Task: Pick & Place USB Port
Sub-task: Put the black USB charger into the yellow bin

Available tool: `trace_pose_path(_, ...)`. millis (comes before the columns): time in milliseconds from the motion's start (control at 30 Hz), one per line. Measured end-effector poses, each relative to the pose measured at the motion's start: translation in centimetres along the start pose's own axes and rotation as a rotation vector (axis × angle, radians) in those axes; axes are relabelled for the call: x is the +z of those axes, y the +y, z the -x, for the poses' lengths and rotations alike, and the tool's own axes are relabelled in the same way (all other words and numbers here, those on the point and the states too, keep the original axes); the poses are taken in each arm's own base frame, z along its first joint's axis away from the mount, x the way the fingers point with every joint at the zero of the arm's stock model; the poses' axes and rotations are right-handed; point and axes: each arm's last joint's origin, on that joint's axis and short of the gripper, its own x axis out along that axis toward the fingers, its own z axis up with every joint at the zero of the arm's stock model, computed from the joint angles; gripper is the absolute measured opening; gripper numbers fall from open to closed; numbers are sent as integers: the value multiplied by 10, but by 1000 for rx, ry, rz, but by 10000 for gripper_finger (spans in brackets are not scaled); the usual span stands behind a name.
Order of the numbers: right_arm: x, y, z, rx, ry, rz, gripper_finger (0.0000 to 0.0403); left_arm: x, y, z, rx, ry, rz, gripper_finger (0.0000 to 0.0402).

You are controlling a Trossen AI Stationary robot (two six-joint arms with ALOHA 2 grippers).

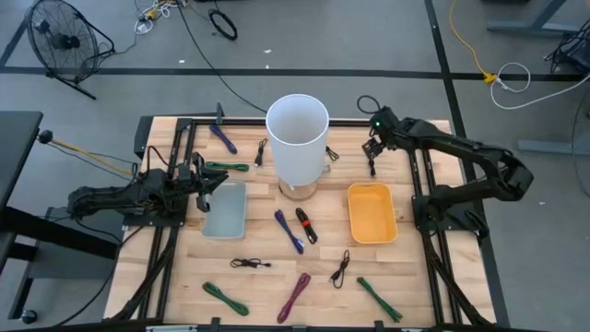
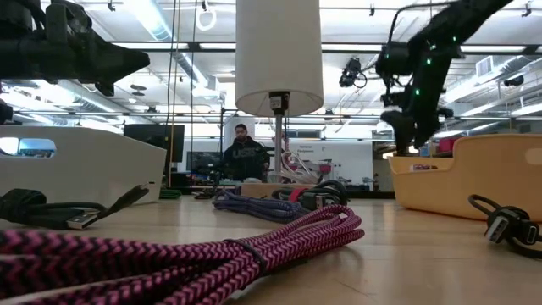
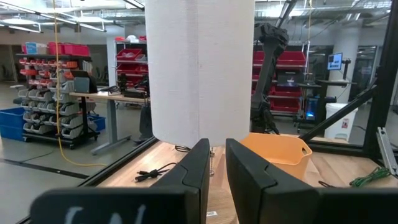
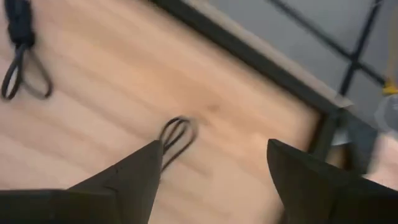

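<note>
Left arm: lies low along the left side of the table, forearm reaching right. Left gripper (image 1: 205, 182) at mid-depth, level, pointing right; fingers (image 3: 198, 171) close together, a narrow gap between them, nothing held.

Right arm: base at the right edge, elbow bent outward, forearm stretched left toward the far side. Right gripper (image 1: 372, 157) raised, pointing down; fingers (image 4: 134, 174) spread wide apart, empty.
</note>
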Motion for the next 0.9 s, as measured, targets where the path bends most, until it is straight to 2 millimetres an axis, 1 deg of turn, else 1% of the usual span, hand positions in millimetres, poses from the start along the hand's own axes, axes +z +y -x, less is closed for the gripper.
trace_pose_path(200,-21,8,-26,112,20,-25,292,0,0,0,0,0,1,58)
trace_pose_path(400,-35,11,-39,180,14,-82,292,0,0,0,0,0,6,58)
trace_pose_path(600,-51,17,-48,214,16,-97,292,0,0,0,0,0,7,58)
trace_pose_path(733,-54,19,-49,218,12,-102,292,0,0,0,0,0,8,58)
trace_pose_path(900,-58,20,-51,183,-3,-109,292,0,0,0,0,0,8,58)
